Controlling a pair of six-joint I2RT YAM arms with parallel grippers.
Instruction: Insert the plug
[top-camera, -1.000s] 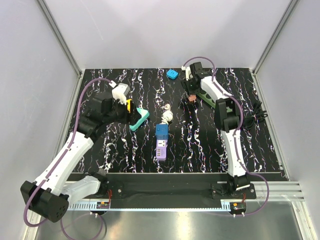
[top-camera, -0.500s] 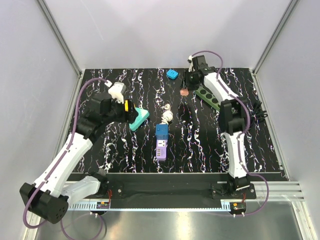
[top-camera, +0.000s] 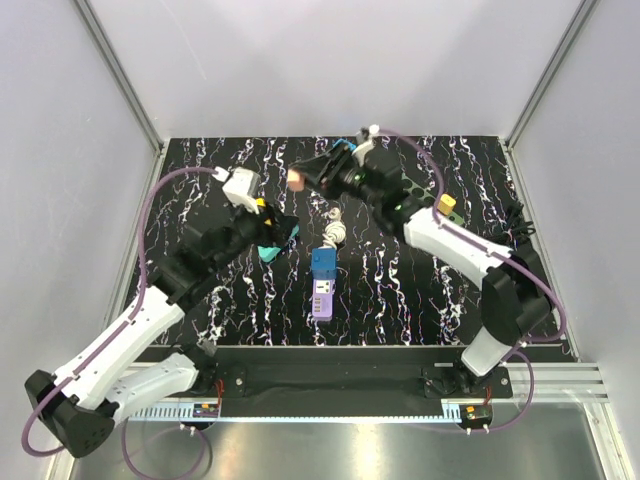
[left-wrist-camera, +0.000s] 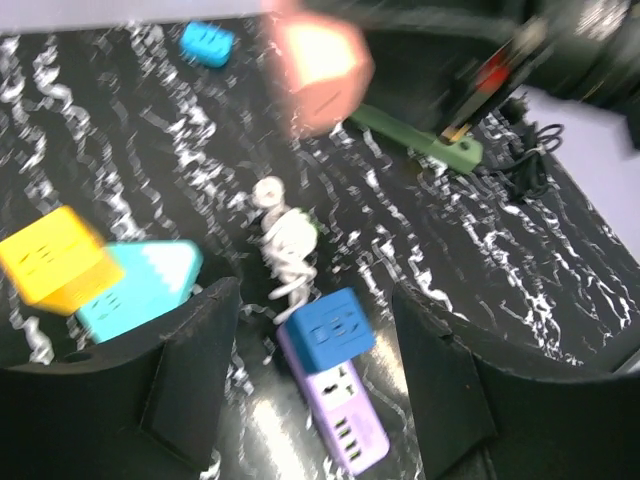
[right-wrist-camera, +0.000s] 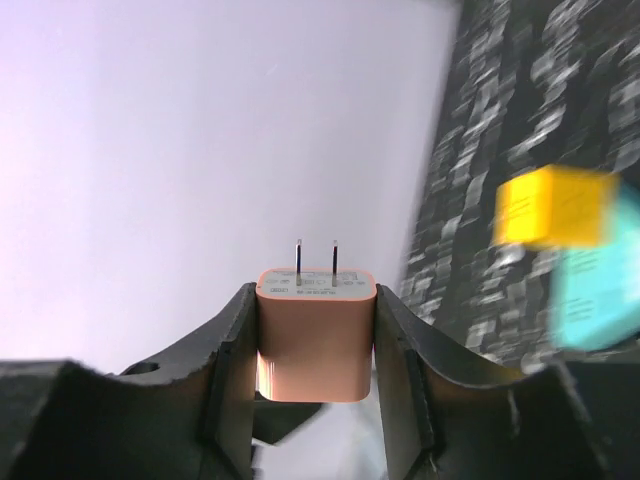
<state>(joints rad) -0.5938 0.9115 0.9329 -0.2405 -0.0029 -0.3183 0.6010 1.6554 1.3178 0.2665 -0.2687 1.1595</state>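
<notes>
You are in the carry step. The plug (right-wrist-camera: 316, 345) is off the table (top-camera: 400, 290), clamped by its two sides in the right gripper (right-wrist-camera: 316, 300), which is stretched out over the far left-centre of the table, well above everything on it. Its prongs point sideways, square to the fingers, not down at any socket. Your left gripper (top-camera: 278, 230) is spread apart and holds nothing. It hangs high above the yellow cube (right-wrist-camera: 555, 207) and the teal block (right-wrist-camera: 600, 290).

Next, I judge, you need to bring the plug over a free socket. The purple power strip (top-camera: 321, 298) near the middle looks the likelier one, with the green power strip (left-wrist-camera: 420, 143) lying farther back. Tip the wrist so the prongs face the slots, square them up, then press straight in. The open hand could steady the strip.

The plug is a smooth salmon-pink plastic block with rounded corners. It has two thin, flat metal prongs and small print on the prong face. The purple strip is a flat plastic bar with sockets on top, and a blue cube (top-camera: 322, 261) sits at its far end. A white cable (left-wrist-camera: 285, 240) lies coiled just beyond it. The tabletop is black with white marbled streaks.
</notes>
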